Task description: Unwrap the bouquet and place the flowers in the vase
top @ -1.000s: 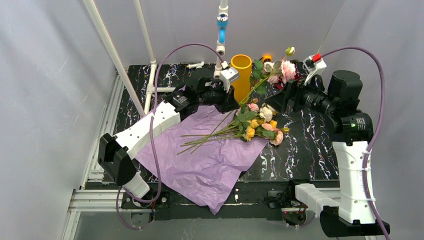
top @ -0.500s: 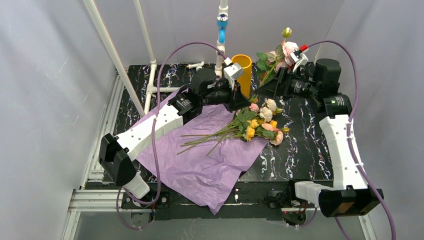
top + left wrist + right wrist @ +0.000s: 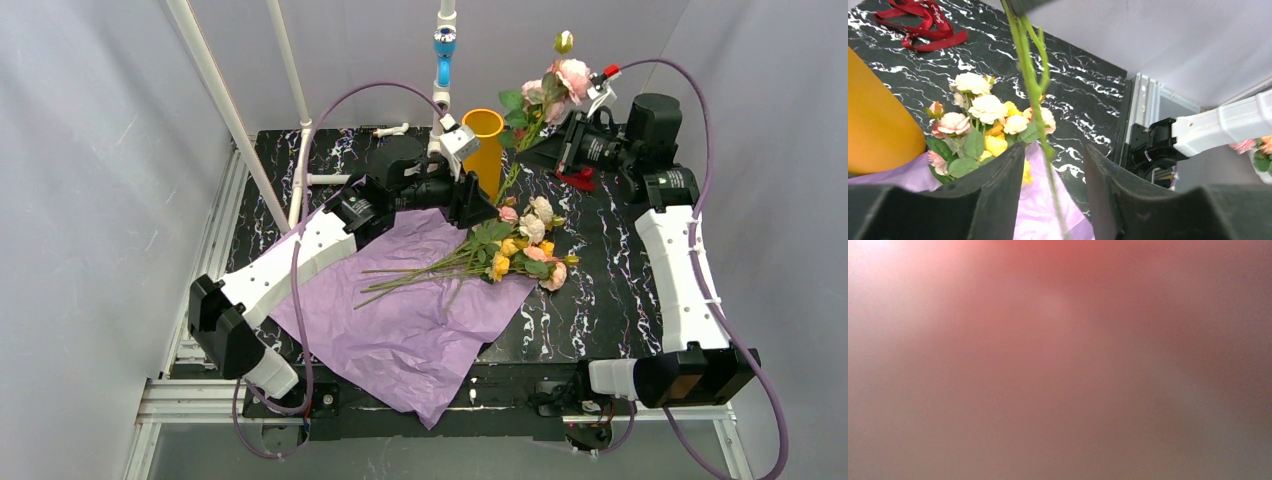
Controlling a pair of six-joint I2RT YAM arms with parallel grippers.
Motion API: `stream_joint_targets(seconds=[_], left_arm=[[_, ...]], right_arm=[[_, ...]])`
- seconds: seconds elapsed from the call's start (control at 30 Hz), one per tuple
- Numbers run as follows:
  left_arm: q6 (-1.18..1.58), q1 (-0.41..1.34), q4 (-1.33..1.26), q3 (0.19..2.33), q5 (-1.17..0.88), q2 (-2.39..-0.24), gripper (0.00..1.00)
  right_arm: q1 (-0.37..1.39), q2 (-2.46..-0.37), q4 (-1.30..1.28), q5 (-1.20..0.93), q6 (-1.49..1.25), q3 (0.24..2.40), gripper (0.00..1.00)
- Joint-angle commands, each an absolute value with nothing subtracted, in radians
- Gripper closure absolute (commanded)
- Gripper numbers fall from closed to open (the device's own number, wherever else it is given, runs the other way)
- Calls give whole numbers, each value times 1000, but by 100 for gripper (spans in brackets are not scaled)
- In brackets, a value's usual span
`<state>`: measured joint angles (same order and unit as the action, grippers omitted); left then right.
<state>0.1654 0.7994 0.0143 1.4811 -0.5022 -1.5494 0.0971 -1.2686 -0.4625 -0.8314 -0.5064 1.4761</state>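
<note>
One branch of the flowers, with pink roses point(image 3: 566, 78) on top, stands raised beside the mustard vase point(image 3: 483, 140), and my right gripper point(image 3: 545, 152) is shut on its stem. The right wrist view is only a pink blur. The stem's lower end point(image 3: 1034, 85) hangs between the parted jaws of my open left gripper point(image 3: 1053, 150), touching neither; this gripper point(image 3: 480, 205) sits just in front of the vase point(image 3: 873, 125). The other flowers point(image 3: 520, 245) lie on the unfolded lilac paper point(image 3: 400, 310), their heads point(image 3: 983, 117) towards the right.
A dark red ribbon point(image 3: 578, 178) lies loose on the black marbled table point(image 3: 600, 290) under the right arm, also the ribbon point(image 3: 923, 25) in the left wrist view. A white pipe with a blue section point(image 3: 443, 60) rises behind the vase. Grey curtain walls stand on all sides.
My right gripper has shut on the flower branch and moved it back. My left gripper has let go of the stem and parted its jaws.
</note>
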Motion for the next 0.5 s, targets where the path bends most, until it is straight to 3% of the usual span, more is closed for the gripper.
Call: stream_joint_targets(seconds=[0.0,0.07,0.1,0.47], left_arm=[[155,738,107,1464,-530,-1430,37],[135,693,161,1457,-512,-1397,6],[116,670,193,1457,-501,-1381,2],[29,527,380,1350,-413,-1228,2]], right_arm=[[60,-1319,-342,-786,-522,1622,99],[41,-1352,-327,-755,-498,1712,99],[34,-1367,-324,-737,-478,1753,99],[14,-1594,-317,-517,-358,2317,99]])
